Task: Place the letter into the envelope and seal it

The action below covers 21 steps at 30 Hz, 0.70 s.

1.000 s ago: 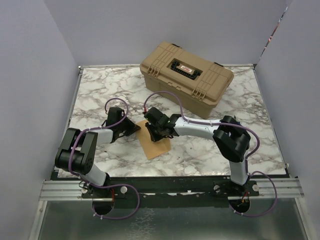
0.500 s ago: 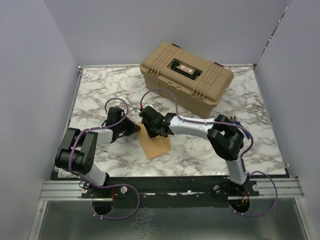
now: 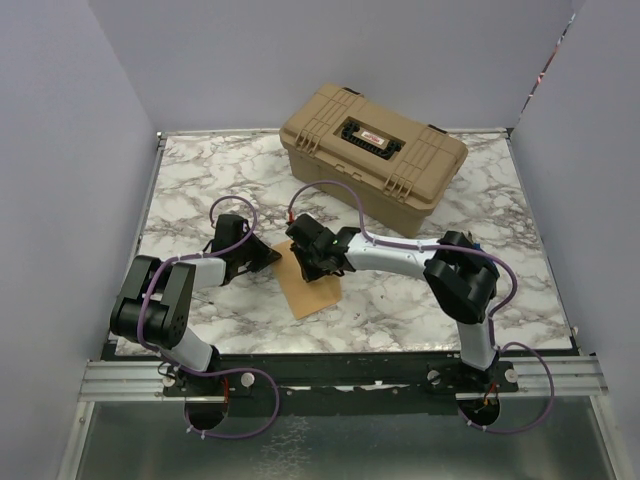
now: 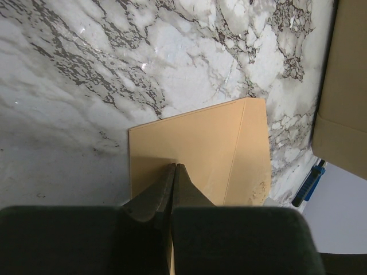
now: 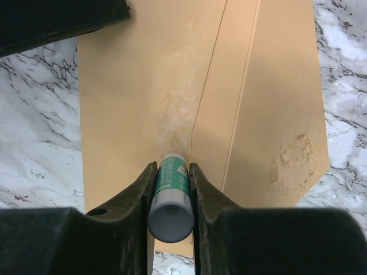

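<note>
The orange-brown envelope [image 3: 312, 291] lies flat on the marble table between the two arms. My right gripper [image 5: 172, 167] is shut on a green-and-white glue stick [image 5: 171, 192], whose tip touches the envelope [image 5: 126, 86] beside a fold line. Pale glue smears show ahead of the tip and on the flap [image 5: 292, 154] at the right. My left gripper [image 4: 175, 167] is shut, with its tips resting on the envelope [image 4: 200, 137] near its left edge. In the top view the left gripper [image 3: 270, 255] and the right gripper [image 3: 308, 262] sit over the envelope's far end. The letter is not visible.
A tan hard case [image 3: 374, 150] stands closed at the back of the table, just behind the right arm; its side shows in the left wrist view [image 4: 344, 86]. Purple walls close in the table on three sides.
My right gripper moved the glue stick a little to the far left over the envelope, then back again. The left gripper and the envelope have stayed put.
</note>
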Tool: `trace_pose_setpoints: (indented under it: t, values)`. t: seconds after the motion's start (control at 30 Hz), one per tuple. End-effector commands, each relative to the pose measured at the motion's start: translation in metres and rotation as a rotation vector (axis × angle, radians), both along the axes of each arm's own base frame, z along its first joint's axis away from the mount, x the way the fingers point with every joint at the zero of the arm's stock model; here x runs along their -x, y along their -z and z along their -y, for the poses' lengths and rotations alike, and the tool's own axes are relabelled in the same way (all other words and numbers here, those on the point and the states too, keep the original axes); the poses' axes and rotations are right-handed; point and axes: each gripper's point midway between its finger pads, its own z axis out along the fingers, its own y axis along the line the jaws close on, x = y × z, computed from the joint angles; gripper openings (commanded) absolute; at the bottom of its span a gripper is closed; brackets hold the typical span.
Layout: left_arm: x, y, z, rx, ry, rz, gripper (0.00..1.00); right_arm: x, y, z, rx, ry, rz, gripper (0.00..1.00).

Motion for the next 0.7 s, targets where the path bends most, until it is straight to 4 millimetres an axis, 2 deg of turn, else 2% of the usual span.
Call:
trace_pose_setpoints:
  t: [0.0,0.27,0.37,0.47,0.67]
  values:
    - [0.047,0.054,-0.022,-0.128,-0.008,-0.220,0.00,0.018,0.028,0.024,0.136,0.000,-0.073,0.00]
    - [0.049,0.055,-0.021,-0.126,0.004,-0.221,0.00,-0.029,0.030,0.014,0.144,0.085,0.022,0.00]
    - [0.049,0.054,-0.020,-0.125,0.006,-0.220,0.00,-0.035,0.026,0.013,0.135,0.099,0.019,0.00]
    - [0.048,0.054,-0.021,-0.126,0.005,-0.217,0.00,-0.027,0.024,0.011,0.123,0.078,-0.011,0.00]
    - [0.048,0.057,-0.020,-0.123,0.006,-0.221,0.00,0.017,0.030,0.012,0.110,-0.051,-0.080,0.00]
